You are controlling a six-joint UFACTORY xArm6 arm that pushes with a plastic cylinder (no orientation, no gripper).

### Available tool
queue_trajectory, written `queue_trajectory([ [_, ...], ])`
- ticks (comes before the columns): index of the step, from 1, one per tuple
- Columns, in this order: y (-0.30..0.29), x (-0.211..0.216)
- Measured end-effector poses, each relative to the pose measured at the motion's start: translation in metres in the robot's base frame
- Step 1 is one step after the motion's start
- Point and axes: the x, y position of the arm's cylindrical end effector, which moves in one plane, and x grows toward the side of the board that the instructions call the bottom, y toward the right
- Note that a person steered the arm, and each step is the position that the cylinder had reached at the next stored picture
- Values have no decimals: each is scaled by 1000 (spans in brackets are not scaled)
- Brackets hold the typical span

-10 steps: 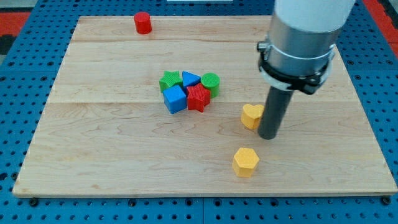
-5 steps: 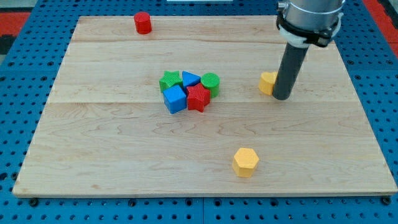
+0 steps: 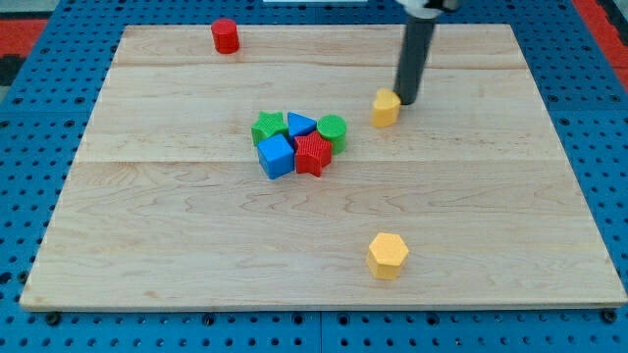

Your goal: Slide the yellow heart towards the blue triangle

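Our tip point(image 3: 406, 102) sits on the wooden board point(image 3: 147, 226) in the upper right part of the view, w/ the dark rod rising straight up out of the view's top. No jaws on this tool, just the bare rod end, & it is pressed against the right side of the yellow heart point(image 3: 386, 108), touching it or as near as we can tell. The heart lies just left of & slightly below our tip, w/ bare board between it & the cluster to its left. That cluster sits near the board's middle: the blue triangle point(image 3: 301, 125) is at its top centre, w/ the green round block point(image 3: 333, 129) touching it on the view's right & a green block point(image 3: 267, 128) of a star-like shape on its left. Below those, the blue cube point(image 3: 277, 156) & a red star-like block point(image 3: 313, 155) sit side by side, touching each other & the upper row. So the heart is to the right of the triangle & a bit higher in the view, w/ the green round block lying roughly between them. Well apart from all this, a yellow hexagon point(image 3: 388, 255) rests alone toward the view's bottom, & a red cylinder point(image 3: 226, 35) stands alone near the top-left edge of the board.
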Motion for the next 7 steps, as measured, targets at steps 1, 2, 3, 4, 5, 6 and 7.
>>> queue_trajectory([
  [1, -44, 0],
  [2, -34, 0],
  [3, 25, 10],
  [4, 0, 36],
  [5, -45, 35],
  [6, -60, 14],
  [7, -62, 12],
])
